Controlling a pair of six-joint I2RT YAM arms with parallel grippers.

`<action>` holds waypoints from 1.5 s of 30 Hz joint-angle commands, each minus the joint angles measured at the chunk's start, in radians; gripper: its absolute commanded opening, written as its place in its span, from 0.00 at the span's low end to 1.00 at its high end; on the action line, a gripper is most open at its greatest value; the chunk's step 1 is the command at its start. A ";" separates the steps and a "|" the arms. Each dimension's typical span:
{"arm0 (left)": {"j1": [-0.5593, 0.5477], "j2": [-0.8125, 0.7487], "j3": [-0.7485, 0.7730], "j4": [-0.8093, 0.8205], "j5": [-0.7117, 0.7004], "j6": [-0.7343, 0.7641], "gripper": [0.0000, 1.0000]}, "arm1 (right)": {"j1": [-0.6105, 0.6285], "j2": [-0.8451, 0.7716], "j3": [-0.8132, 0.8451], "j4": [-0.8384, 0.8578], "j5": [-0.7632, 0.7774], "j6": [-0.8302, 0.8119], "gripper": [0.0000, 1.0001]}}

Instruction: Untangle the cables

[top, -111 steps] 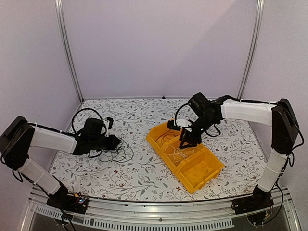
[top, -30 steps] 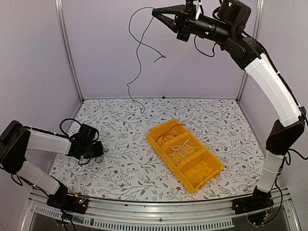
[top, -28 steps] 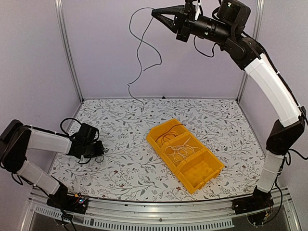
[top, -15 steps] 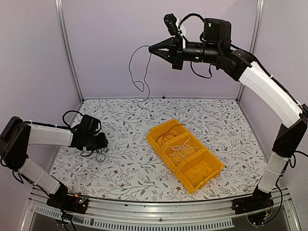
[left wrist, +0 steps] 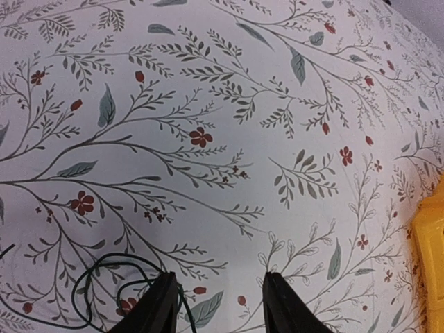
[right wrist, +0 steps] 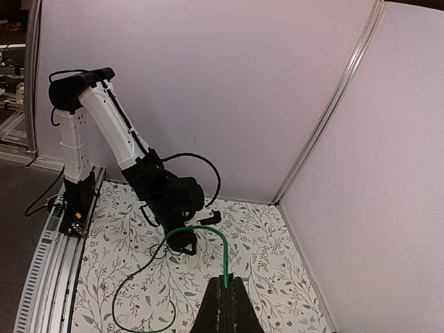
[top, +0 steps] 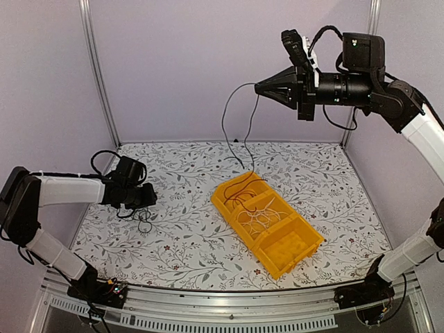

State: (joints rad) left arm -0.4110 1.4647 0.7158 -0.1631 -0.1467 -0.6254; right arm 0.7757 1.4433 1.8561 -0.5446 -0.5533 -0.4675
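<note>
My right gripper [top: 258,87] is high above the table, shut partway along a thin dark cable [top: 225,121]. That cable hangs in a loop, and its lower end reaches the far compartment of the yellow bin [top: 302,253]. In the right wrist view the shut gripper [right wrist: 225,300] pinches this cable [right wrist: 208,229], which looks green there. White cables [top: 258,216] lie coiled in the bin's middle compartment. My left gripper [top: 151,199] is low at the table's left, open, with nothing between its fingers. A small black cable coil [top: 142,222] lies just in front of it, beside the left gripper [left wrist: 218,295] as a coil [left wrist: 87,288].
The yellow bin [left wrist: 433,263] sits diagonally right of the table's centre, and its near compartment holds no cable. Metal posts [top: 97,76] and purple walls close the back and sides. The left arm [right wrist: 163,187] shows in the right wrist view.
The right arm rose with the dark cable, whose end now rests in the bin. The left gripper opened and left the black coil on the table.
</note>
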 commanded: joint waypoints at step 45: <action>0.048 0.042 -0.046 0.020 -0.050 0.087 0.41 | -0.006 -0.545 -0.610 -0.425 0.174 -0.031 0.00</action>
State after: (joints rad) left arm -0.3748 1.5341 0.6907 -0.1497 -0.1993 -0.5282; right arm 0.7757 0.9119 1.3090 -0.9722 -0.4206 -0.4522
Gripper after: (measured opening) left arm 0.410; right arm 0.010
